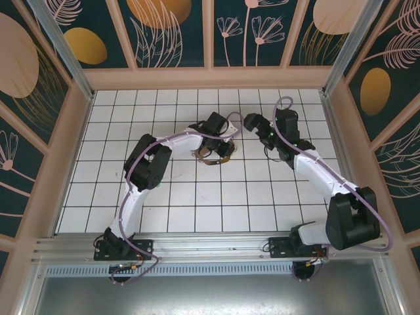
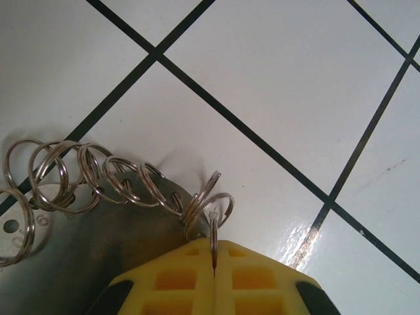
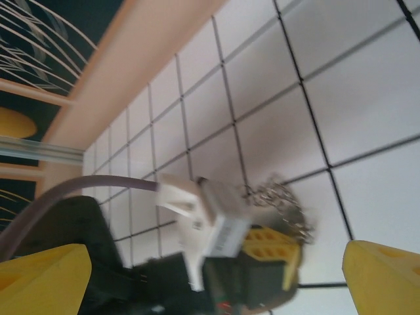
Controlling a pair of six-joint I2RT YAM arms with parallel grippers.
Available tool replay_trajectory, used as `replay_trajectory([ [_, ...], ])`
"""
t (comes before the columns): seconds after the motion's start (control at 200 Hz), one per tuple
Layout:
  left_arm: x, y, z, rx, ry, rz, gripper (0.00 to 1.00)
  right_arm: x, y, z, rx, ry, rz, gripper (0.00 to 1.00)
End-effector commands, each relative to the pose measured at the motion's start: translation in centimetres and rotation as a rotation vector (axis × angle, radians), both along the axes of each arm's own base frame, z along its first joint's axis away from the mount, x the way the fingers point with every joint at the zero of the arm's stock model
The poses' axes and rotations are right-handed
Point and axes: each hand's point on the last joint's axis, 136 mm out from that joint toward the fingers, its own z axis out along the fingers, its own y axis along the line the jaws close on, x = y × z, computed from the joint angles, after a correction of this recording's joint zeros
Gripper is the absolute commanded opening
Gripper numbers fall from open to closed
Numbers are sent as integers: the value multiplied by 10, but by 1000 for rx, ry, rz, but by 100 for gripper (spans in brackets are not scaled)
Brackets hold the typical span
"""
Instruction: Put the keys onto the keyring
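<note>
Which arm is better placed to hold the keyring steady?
The left arm. The left tool is shut on one small ring at the edge of the keyring. The right tool hangs open nearby, holding nothing.

2 white-and-black arms (image 1: 184,139) carry purple cables (image 3: 65,194) and yellow-fingered hands (image 2: 214,252).

The keyring (image 2: 98,243) is dull grey metal with a smooth satin face. The small rings (image 2: 125,187) along its edge are bright, polished steel-like wire. Around the keyring, the table (image 2: 282,85) is glossy white tile with dark matt joints. The left gripper (image 2: 214,246) at the keyring has matt yellow moulded plastic fingers (image 2: 177,279). Near the keyring, a cable (image 3: 85,190) wears a smooth purple sheath.
</note>
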Motion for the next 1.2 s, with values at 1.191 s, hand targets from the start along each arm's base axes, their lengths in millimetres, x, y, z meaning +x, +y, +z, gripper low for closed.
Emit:
replay_trajectory([
  [1.191,11,23,148,-176,-339,62,0,1,26,158,39,-243,-115,99],
])
